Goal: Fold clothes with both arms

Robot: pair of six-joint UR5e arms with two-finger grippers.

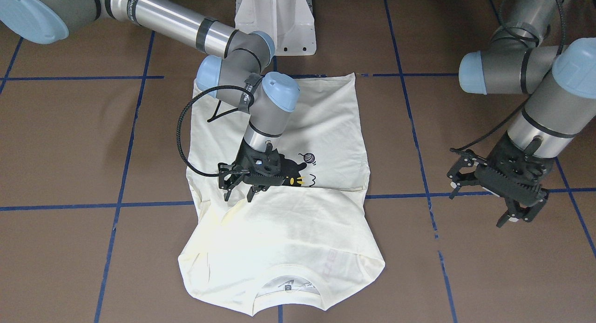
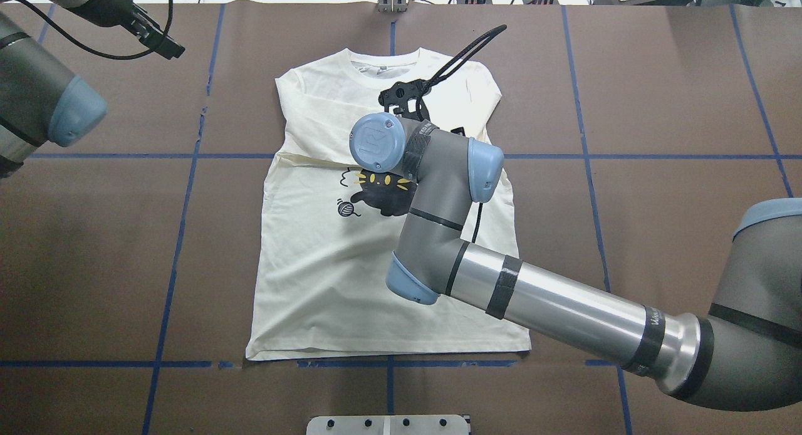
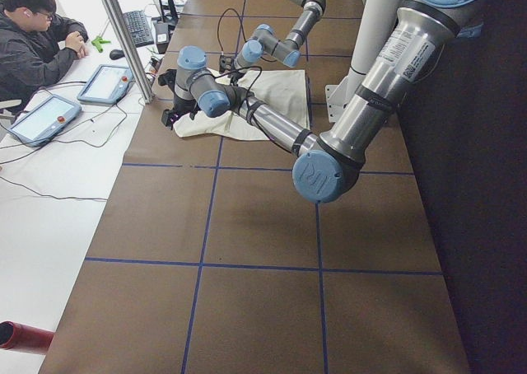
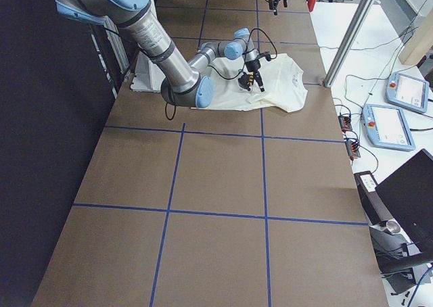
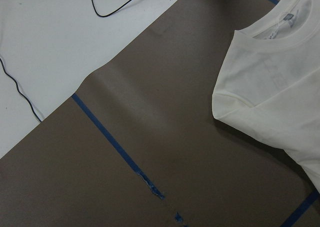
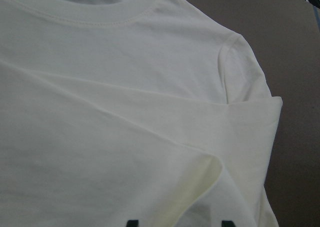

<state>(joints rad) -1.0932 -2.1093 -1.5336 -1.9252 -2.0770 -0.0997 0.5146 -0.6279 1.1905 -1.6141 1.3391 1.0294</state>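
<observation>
Right arm reaching across the cream T-shirt, right gripper hanging fingers apart beside the cat print, left gripper hovering spread wide over the brown table, off the shirt.

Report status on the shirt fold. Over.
Right gripper open, low over the T-shirt. Left gripper open, off to the side. T-shirt flat, print up, folded across the chest. Nothing in the way.

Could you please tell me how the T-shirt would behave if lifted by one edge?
The T-shirt probably flops and drapes, since soft creases and folds cross it. It likely weighs little, lying thin and flat on the table.
</observation>
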